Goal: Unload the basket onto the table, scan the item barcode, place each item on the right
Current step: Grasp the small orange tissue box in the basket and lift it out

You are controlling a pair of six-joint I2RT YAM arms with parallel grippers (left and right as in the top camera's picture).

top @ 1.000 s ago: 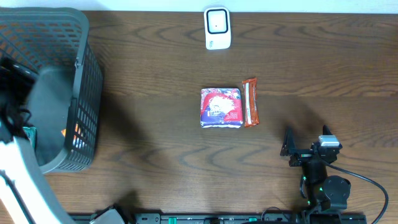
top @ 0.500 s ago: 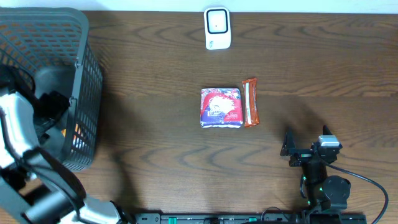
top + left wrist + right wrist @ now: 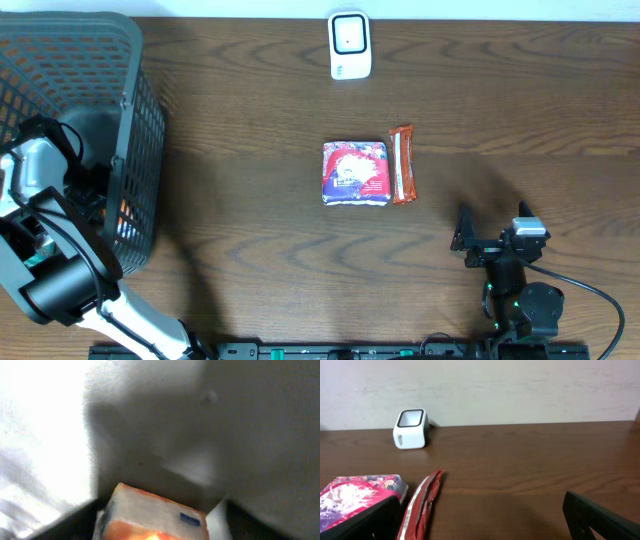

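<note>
Only at the left wrist: orange-white box (image 3: 152, 510) by left gripper (image 3: 160, 531), grip unclear; right gripper (image 3: 482, 522) wide.

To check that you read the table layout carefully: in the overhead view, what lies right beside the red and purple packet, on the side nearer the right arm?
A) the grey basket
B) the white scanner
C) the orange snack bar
C: the orange snack bar lies alongside the packet on that side, while the white scanner stands apart at the far edge and the basket sits on the opposite side.
</note>
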